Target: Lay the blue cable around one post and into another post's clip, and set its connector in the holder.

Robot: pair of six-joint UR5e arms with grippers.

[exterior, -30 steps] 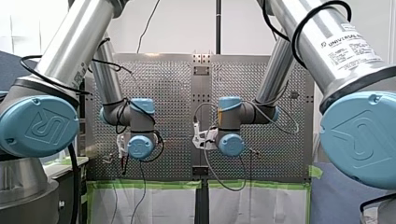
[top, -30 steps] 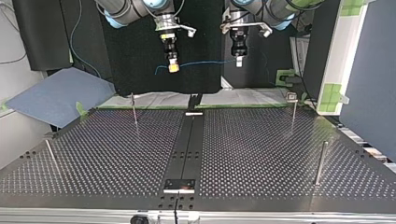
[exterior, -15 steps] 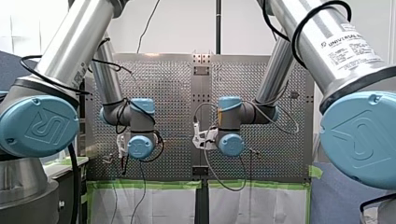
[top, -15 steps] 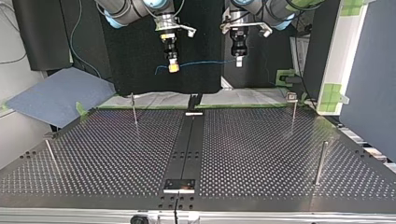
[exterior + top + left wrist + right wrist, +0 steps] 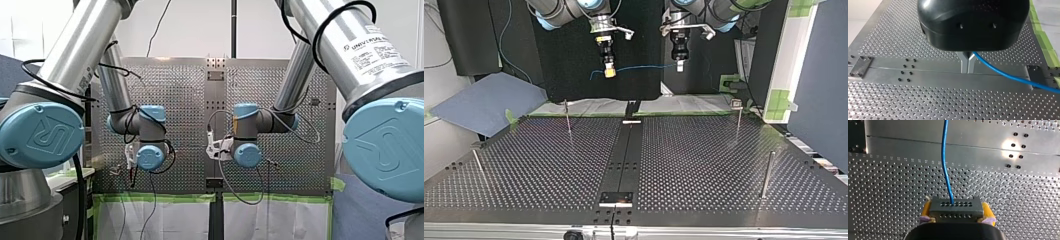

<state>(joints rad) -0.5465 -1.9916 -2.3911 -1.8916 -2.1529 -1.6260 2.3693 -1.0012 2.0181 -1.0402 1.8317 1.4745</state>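
Note:
In the top view both arms hang high beyond the far edge of the perforated table (image 5: 704, 150). The thin blue cable (image 5: 644, 66) stretches between them. My right gripper (image 5: 609, 70), at that view's left, has yellow pads shut on the dark connector (image 5: 955, 208), and the cable (image 5: 944, 157) leaves the connector's face. My left gripper (image 5: 679, 66), at that view's right, has its metal fingers (image 5: 967, 71) shut on the cable (image 5: 1010, 77) further along. In the front view both grippers are hidden under the wrists.
Thin posts stand on the table in the top view: one at far left (image 5: 567, 117), one with a clip head at far right (image 5: 738, 120), one near right (image 5: 767, 175), one near left (image 5: 478, 165). A black centre strip (image 5: 626, 150) ends at a small plate (image 5: 616, 198).

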